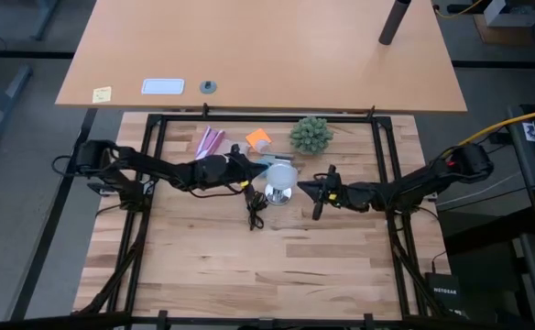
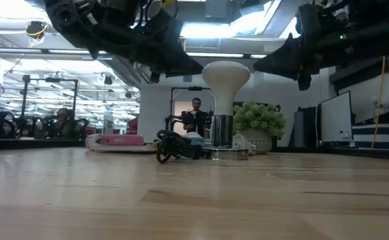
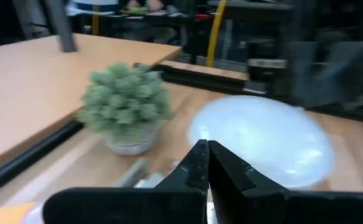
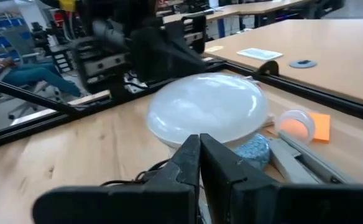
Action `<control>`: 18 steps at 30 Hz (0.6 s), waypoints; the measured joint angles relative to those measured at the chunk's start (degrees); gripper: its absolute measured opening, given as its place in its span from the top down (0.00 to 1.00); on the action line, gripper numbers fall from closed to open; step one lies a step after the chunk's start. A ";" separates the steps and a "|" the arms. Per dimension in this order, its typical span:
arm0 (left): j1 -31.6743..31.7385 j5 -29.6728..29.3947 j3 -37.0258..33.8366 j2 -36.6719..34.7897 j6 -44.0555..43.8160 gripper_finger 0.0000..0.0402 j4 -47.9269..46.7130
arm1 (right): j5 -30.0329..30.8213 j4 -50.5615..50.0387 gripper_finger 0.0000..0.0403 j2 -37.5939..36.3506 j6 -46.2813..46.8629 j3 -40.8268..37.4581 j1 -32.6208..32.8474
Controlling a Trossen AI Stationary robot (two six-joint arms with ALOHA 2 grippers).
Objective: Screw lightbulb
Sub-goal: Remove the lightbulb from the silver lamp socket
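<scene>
The work surface was a pale butcher-block table of jointed wooden strips, fenced by a black metal frame; behind it stood a smooth tan desk. Beyond lay an open workshop with ceiling lights, benches and a person standing far back.

The lightbulb stood near the table's middle, upright, its long axis vertical: frosted white dome on top, narrower neck pointing down into a shiny silver socket base. From the high view it appeared as a pale round disc. Its surface was smooth and glossy. A black cord lay coiled in a tangle just beside the base.

Behind it sat a spiky green ball plant in a woven pale pot, an orange square and pink flat strips.

The left gripper hovered just beside the bulb's dome, its dark fingers pressed together, holding nothing. The right gripper faced the dome from the opposite side, likewise closed and empty
</scene>
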 joint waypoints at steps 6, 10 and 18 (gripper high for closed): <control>-0.33 1.43 0.46 1.54 -0.67 1.00 0.49 | 1.50 -0.43 0.96 0.25 -0.03 0.00 -0.11; -0.93 1.71 0.37 1.72 -1.04 1.00 -0.22 | 3.96 -0.98 0.96 0.25 -0.10 0.00 -0.16; -3.30 1.71 0.35 1.70 -1.75 1.00 -0.51 | 6.33 -2.19 0.96 0.25 -0.30 0.00 -1.67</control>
